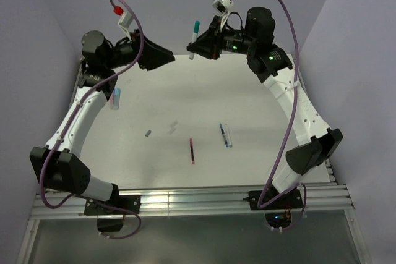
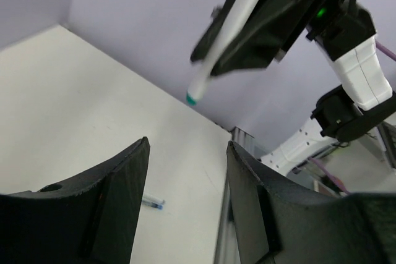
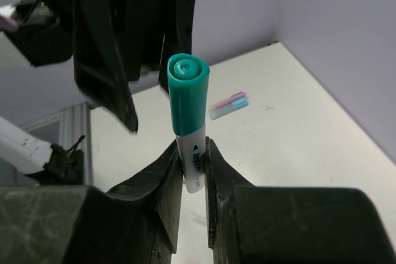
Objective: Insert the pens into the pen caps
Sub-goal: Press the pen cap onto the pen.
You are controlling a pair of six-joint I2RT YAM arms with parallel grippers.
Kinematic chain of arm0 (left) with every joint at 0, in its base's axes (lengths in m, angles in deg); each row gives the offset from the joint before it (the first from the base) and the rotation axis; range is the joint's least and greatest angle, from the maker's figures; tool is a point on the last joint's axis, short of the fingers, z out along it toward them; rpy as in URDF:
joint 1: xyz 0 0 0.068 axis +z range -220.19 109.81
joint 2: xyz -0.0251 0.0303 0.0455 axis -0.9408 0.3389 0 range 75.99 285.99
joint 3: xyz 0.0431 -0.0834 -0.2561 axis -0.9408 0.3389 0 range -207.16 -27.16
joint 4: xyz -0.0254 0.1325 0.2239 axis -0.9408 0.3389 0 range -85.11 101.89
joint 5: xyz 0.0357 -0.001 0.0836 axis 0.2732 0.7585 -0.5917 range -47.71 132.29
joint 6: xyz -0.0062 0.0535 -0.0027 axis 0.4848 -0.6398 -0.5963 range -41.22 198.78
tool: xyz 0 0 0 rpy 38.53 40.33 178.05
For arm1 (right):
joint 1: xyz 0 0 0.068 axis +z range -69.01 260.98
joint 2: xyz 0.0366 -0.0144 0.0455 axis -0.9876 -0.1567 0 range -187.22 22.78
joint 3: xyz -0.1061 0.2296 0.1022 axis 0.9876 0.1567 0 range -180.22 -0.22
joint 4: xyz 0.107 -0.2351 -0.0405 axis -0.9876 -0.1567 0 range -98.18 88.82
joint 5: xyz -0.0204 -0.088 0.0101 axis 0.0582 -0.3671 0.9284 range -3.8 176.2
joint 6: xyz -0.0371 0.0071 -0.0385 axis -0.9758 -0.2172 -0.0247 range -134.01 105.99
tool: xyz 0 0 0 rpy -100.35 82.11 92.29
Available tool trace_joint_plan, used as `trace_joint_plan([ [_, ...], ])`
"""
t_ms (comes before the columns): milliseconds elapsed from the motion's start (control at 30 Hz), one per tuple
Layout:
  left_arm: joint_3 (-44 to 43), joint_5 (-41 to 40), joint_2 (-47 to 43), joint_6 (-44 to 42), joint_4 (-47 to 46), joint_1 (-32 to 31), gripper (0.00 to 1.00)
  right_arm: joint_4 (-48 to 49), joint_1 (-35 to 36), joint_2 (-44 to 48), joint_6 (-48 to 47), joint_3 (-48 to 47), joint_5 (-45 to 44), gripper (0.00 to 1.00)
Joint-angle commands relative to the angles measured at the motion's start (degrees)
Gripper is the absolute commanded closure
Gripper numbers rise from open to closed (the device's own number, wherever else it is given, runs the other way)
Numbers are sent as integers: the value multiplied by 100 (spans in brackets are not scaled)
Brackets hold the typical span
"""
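My right gripper is shut on a white pen with a teal cap on its upper end, held upright in the air above the table's far edge. In the right wrist view the fingers pinch the white barrel. My left gripper is open and empty, just left of that pen; in its wrist view the pen hangs above and beyond the jaws, green tip down. A red pen and a dark blue pen lie mid-table.
Pink and light blue pens lie side by side at the left, also in the right wrist view. A grey cap and a white cap lie mid-table. A pale pen lies beside the blue one. Purple walls stand behind and beside the table.
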Motion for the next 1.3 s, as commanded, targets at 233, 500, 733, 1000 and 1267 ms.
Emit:
trace_joint_plan([
  [233,-1052,450,216,56,-547,100,31,60,36,553,416,520,755,100],
  [500,-1026,380,217,310,-792,100,30,43,194,580,530,775,773,100],
  [733,-1026,345,287,663,-1127,91,32,25,361,650,504,1039,720,100],
  [1000,-982,372,278,795,-1198,-41,33,-10,511,580,530,1057,694,100],
  [1267,-1017,328,331,637,-987,-155,35,-89,669,580,478,1101,650,100],
])
